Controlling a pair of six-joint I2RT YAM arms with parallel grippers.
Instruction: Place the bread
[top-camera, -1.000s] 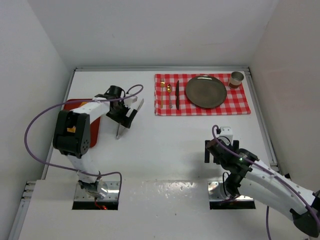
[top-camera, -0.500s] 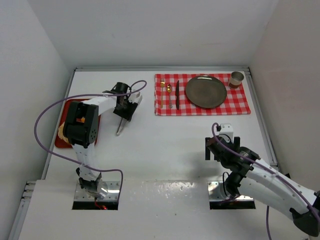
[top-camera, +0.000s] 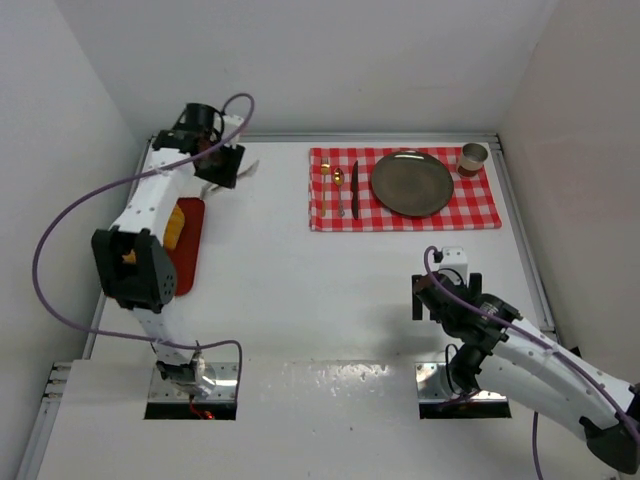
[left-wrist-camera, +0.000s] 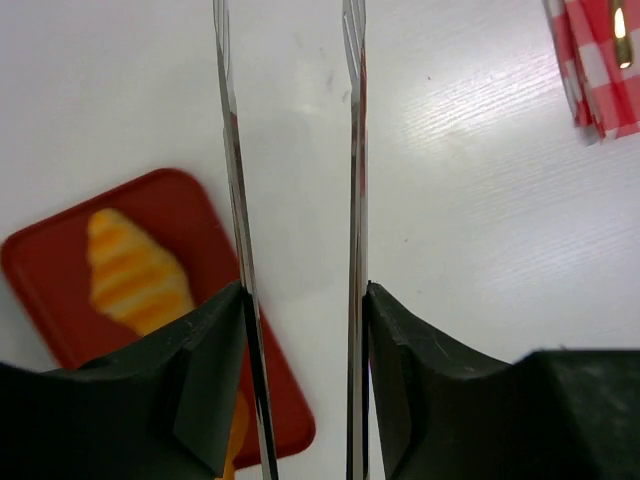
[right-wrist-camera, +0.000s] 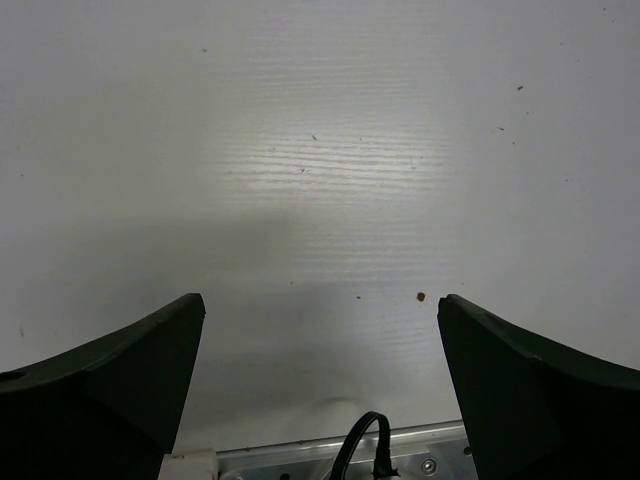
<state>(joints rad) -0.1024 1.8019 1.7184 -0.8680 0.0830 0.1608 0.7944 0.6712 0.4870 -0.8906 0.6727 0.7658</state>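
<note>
The bread (left-wrist-camera: 135, 275), a yellow-and-orange striped roll, lies on a red tray (left-wrist-camera: 195, 215) at the table's left edge; from above the bread (top-camera: 175, 222) shows beside my left arm. My left gripper (left-wrist-camera: 305, 300) is shut on a pair of metal tongs (left-wrist-camera: 233, 170), whose two blades run forward, apart, with nothing between them. In the top view the left gripper (top-camera: 226, 168) hangs raised over the back left corner, beyond the tray (top-camera: 188, 262). My right gripper (right-wrist-camera: 320, 310) stands open over bare table at the near right (top-camera: 441, 288).
A red checkered cloth (top-camera: 480, 208) at the back right carries a dark plate (top-camera: 412, 182), a knife (top-camera: 354, 190), a fork (top-camera: 340, 196) and a cup (top-camera: 473, 157). A corner of the cloth (left-wrist-camera: 600, 70) shows in the left wrist view. Walls close in at the left and back.
My left gripper closed on the tongs that lay on the table, lifted them and swung back and left toward the far corner. The right arm stayed put.
</note>
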